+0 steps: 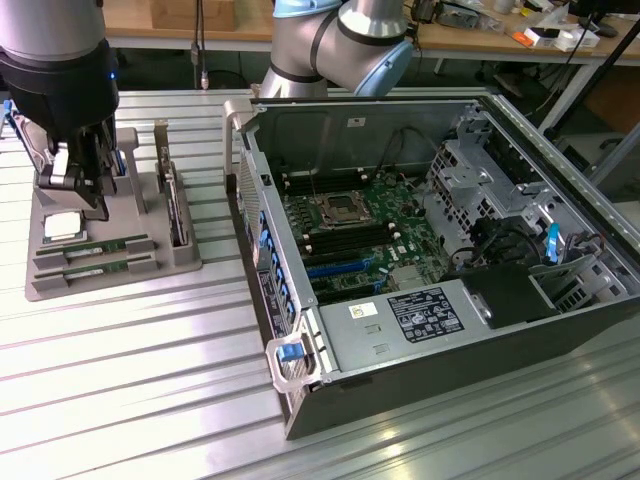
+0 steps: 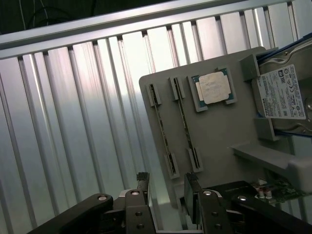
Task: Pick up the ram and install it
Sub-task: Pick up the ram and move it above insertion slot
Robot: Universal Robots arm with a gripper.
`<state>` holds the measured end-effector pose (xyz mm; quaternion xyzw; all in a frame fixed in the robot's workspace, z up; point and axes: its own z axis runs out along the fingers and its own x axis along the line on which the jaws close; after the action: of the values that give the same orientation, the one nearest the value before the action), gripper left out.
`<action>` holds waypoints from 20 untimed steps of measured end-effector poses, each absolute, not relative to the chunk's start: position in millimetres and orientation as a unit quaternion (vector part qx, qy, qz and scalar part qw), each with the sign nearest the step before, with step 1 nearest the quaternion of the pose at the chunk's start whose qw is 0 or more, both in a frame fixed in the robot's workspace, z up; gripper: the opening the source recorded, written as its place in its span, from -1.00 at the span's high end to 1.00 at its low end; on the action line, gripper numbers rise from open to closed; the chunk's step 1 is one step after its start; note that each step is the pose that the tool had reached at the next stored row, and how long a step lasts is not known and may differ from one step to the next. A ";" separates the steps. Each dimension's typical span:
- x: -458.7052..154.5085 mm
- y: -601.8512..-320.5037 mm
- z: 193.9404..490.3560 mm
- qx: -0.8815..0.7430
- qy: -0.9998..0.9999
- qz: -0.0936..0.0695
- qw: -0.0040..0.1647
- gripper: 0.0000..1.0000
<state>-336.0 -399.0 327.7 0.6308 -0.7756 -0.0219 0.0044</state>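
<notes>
Your gripper (image 2: 166, 181), jaws apart and empty, hangs above the tray (image 2: 219, 136) where the ram (image 2: 164, 134) sits edgewise in its slot, light, stiff, probably fragile, best pinched across its flat faces.

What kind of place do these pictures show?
Probably a robotics lab for computer assembly: an open dark metal computer case on a ribbed aluminium table, a grey plastic parts holder, cluttered wooden desks behind.

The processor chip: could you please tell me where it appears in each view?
Exterior view: processor chip in the gray tray's pocket, far on the exterior view's left.
Wrist view: processor chip in its square pocket, beside the hard drive.
Shared landmark: the hard drive.
</notes>
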 end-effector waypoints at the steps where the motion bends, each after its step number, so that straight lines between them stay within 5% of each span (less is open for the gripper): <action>1: -336.0 -399.0 327.0 0.631 -0.776 -0.022 0.004 0.16; 20: -336.0 -400.0 317.6 0.631 -0.776 -0.022 0.004 0.16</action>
<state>-336.0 -400.0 317.6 0.6308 -0.7756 -0.0219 0.0044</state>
